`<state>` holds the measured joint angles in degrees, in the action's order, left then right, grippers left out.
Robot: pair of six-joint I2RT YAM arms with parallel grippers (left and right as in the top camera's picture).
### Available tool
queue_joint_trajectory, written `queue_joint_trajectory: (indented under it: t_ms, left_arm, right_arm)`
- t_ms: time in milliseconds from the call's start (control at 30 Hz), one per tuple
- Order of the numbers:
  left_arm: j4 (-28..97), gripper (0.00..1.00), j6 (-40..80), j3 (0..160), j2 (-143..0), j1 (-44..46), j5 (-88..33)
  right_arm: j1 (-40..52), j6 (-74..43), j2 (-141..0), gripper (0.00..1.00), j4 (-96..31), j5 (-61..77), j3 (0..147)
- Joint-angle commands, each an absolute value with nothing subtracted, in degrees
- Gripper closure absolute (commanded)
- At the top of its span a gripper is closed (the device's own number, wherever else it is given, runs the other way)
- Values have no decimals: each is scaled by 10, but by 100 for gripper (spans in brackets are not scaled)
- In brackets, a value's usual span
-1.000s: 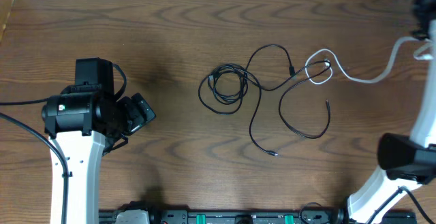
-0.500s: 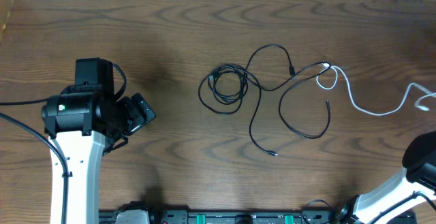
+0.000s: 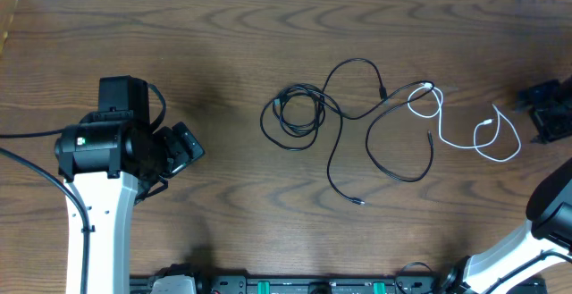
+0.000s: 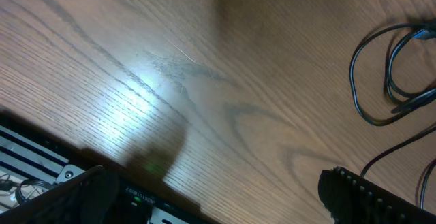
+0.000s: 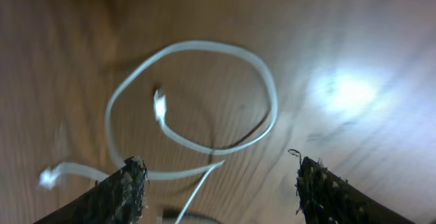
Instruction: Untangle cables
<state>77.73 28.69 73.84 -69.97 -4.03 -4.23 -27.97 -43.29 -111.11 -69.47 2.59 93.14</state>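
Observation:
Several black cables lie tangled mid-table: a small coil (image 3: 293,115) and longer loops (image 3: 400,155) running right from it. The coil's edge (image 4: 381,74) shows in the left wrist view. A white cable (image 3: 465,129) runs from the black tangle toward the right and ends in a loose curl (image 5: 204,94) lying on the wood. My right gripper (image 3: 536,113) hovers just right of that curl, open, with nothing between its fingers (image 5: 221,186). My left gripper (image 3: 191,151) stands open and empty (image 4: 218,203), well left of the coil.
The wooden table (image 3: 223,44) ends at a white strip along the far edge. A black rail with green-lit electronics (image 4: 41,176) runs along the near edge. The left arm's base (image 3: 98,151) stands at the left, the right arm's base (image 3: 545,240) at the lower right.
The right gripper opened and let go of the white cable's end. That end fell and curled on the table. The right arm swung down from the far right corner; the left arm stayed still.

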Motion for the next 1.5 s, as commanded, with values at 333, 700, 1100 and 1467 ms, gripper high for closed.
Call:
queue_joint_trajectory:
  t_ms: [333,700,1100,1467]
  left_arm:
    - [779,1,292,738,-700,-42,-41]
    - [779,1,292,738,-700,-42,-41]
    - [779,1,292,738,-700,-42,-41]
    - [779,1,292,738,-700,-42,-41]
  right_arm:
    - [-208,-349,-1098,1,-649,28,850]
    - [-194,-349,-1097,99,-560,17,768]
    - [-218,-319,-1094,99,-739,16,1053]
    - [-202,-297,-1095,25,-776,-10,1015]
